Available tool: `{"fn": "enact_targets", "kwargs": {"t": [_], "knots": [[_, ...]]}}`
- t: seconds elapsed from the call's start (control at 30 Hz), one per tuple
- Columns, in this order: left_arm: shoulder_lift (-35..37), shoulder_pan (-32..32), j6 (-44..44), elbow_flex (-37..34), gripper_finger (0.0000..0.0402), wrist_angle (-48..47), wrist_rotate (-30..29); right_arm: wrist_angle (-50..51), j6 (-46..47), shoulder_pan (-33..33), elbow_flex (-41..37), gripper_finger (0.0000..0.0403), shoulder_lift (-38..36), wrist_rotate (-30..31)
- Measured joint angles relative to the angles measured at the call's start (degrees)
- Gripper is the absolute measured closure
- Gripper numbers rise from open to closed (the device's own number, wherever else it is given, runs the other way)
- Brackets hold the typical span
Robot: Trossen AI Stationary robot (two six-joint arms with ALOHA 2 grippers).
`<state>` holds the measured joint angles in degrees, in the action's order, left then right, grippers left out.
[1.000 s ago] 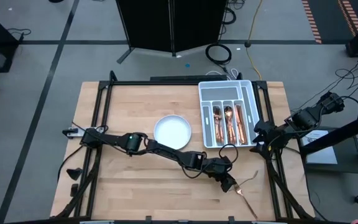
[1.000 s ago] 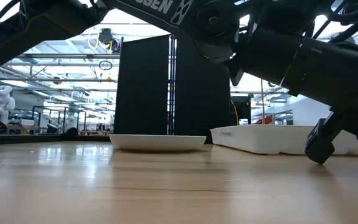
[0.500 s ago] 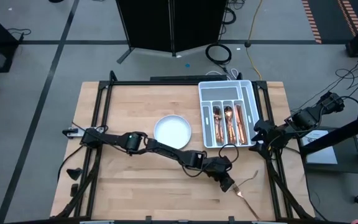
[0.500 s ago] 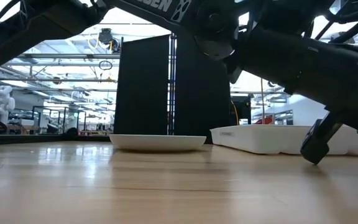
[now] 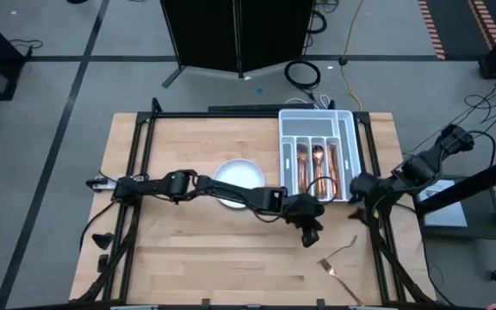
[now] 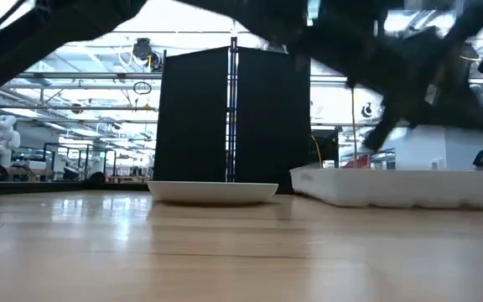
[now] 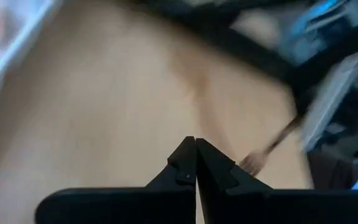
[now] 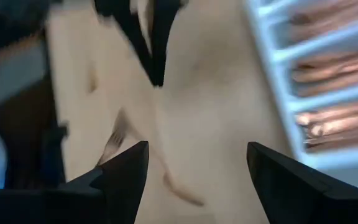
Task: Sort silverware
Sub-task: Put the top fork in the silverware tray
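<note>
Step in hand: sorting the silverware — several copper pieces [image 5: 317, 168] already lie in the compartments of the white tray [image 5: 287, 129] at the worktop's far right; one fork [image 5: 341, 251] lies loose on the bare wood near the near right corner, a further copper piece [image 5: 344, 284] just beside it toward the tray.
Left end effector [image 5: 310, 235]: closed, tips pressed together with nothing between them; it sits over the worktop between the tray and the loose fork, apart from both.
Right end effector [image 5: 357, 188]: open and empty, at the right edge beside the tray's near corner.
White plate [image 5: 235, 175]: mid-worktop, partly under the left arm; bears no silverware that shows.
Next move, as judged: the right fingers would need to drop over the fork's handle and close on it — the thin handle lying flat on the wood leaves little to grip.
View differences: the left wrist view alone shows the shut tips [image 7: 196, 163] with the fork ahead of them; the high and right wrist views place fork against tray; the low view hides the fork entirely.
</note>
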<state>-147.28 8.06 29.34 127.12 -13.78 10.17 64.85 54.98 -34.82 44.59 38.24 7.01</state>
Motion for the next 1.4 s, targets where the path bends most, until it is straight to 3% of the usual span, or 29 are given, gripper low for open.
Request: {"fn": "enact_targets", "kwargs": {"t": [0.17, 0.27, 0.53, 0.77, 1.0, 1.13, 1.33, 1.4], "knots": [[0.8, 4.0, -7.3, 0.2, 0.0401, -0.5, -3.4, -11.0, -8.2, -4.8, -3.3, 0.0140, 5.3, -6.0], [1.3, 6.3, -13.4, 0.0, 0.0401, -1.7, -9.5, -16.0, -13.8, -6.7, -4.9, 0.0140, 10.4, -8.0], [12.7, 9.0, -25.2, 0.6, 0.0401, -10.9, -20.4, -20.0, -15.4, -10.7, -6.3, 0.0140, 26.0, -12.8], [15.8, 9.3, -29.7, 0.1, 0.0401, -20.8, -23.9, -23.5, -15.1, -14.7, -6.3, 0.0140, 38.4, -10.3], [15.2, 8.7, -28.9, -1.2, 0.0402, -24.0, -23.8, -25.5, -12.6, -17.0, -6.2, 0.0145, 44.8, -7.1], [16.5, 8.4, -28.8, -0.9, 0.0402, -27.4, -23.9, -25.3, -10.6, -18.6, -5.9, 0.0193, 46.8, -6.4], [17.4, 8.0, -26.8, -1.0, 0.0402, -26.7, -23.7, -24.9, -8.7, -20.4, -6.0, 0.0361, 47.0, -6.4], [17.5, 8.0, -24.7, -0.9, 0.0402, -25.2, -23.2, -25.1, -9.1, -20.9, -6.0, 0.0390, 46.8, -5.9]]}}
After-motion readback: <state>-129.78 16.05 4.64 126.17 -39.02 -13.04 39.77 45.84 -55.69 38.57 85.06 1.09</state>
